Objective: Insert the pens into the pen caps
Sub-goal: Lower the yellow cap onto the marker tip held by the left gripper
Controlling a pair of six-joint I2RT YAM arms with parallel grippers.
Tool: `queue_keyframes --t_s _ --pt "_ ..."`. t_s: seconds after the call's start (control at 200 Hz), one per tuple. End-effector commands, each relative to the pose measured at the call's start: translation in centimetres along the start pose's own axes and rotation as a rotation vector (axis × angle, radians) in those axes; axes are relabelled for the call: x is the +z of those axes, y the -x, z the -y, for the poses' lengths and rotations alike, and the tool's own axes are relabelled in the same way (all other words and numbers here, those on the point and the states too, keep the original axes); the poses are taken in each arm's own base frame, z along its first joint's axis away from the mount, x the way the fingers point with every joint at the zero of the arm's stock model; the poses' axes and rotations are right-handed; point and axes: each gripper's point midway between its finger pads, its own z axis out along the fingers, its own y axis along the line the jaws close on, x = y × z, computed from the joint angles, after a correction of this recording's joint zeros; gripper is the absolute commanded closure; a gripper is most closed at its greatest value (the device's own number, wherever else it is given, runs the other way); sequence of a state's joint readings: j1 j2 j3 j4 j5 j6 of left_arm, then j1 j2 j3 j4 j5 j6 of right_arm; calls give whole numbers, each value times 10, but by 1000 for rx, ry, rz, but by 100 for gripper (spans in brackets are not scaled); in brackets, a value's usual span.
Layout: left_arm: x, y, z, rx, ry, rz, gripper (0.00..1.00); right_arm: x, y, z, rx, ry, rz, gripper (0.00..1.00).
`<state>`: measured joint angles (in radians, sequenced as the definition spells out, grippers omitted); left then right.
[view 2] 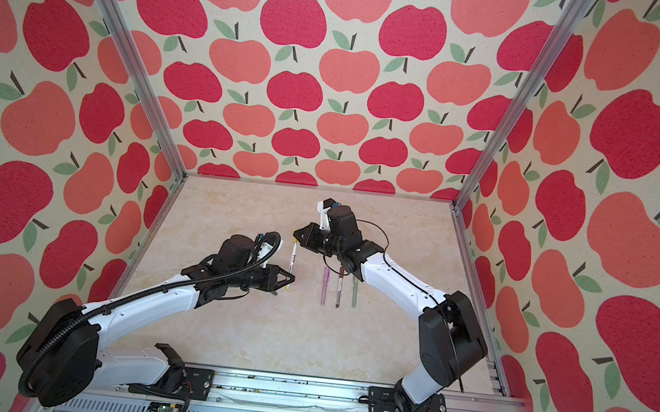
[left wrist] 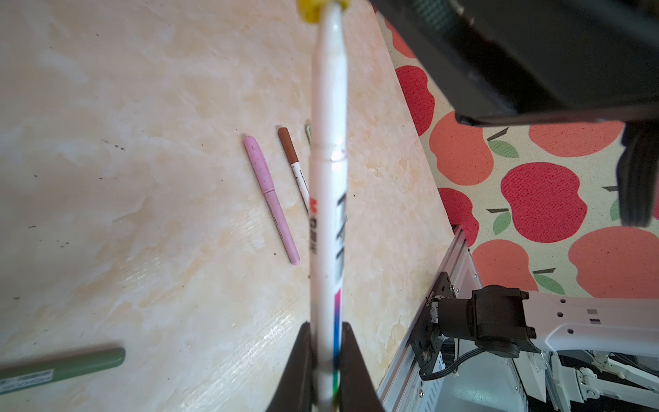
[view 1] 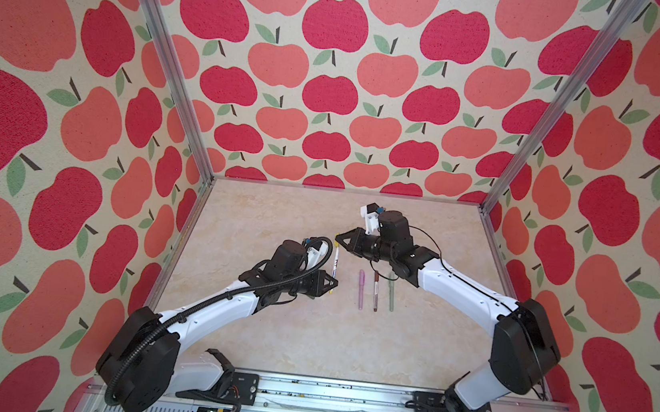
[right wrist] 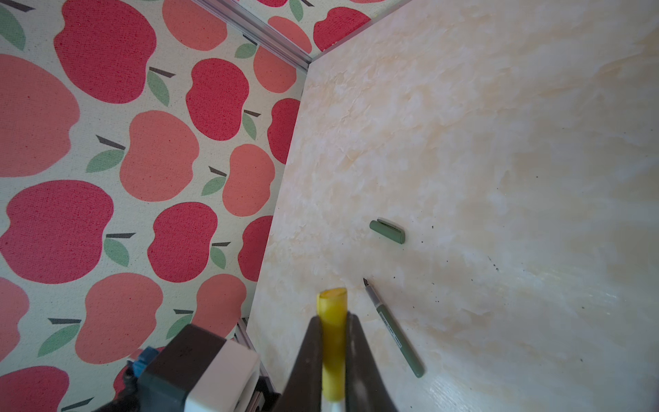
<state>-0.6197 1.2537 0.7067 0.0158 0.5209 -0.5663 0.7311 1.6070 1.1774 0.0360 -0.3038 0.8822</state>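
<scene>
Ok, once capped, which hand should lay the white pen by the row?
Probably left: the left hand grips the white pen beside the pink pen; the right hand pinches only the yellow cap.

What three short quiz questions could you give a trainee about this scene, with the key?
1. The left gripper is shut on: A a cap, B a pen, C nothing.
2. True or false: the dark green cap sits on the dark green pen.
3. Fill in: the right gripper holds the ___ cap.
Key: 1 B, the white pen; 2 false, they lie apart; 3 yellow, the yellow cap.
</scene>
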Motion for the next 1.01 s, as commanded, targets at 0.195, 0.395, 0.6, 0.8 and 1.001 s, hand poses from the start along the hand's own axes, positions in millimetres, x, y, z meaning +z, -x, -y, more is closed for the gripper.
queue_keyframes --t_s 0.195,0.395,0.6,0.8,1.001 --pt "-10 15 5 25 2 61 100 0 -5 -5 1 17 -14 93" --pt "-12 16 2 16 12 75 100 -1 -5 -8 -6 24 -15 93" --pt "-18 22 0 14 23 113 100 -2 -12 -11 -20 29 -35 93" --pt "-23 30 0 19 29 148 100 -2 -19 -14 -40 36 -52 93" --pt "-29 40 2 31 28 189 100 -2 -26 -17 -71 40 -63 93"
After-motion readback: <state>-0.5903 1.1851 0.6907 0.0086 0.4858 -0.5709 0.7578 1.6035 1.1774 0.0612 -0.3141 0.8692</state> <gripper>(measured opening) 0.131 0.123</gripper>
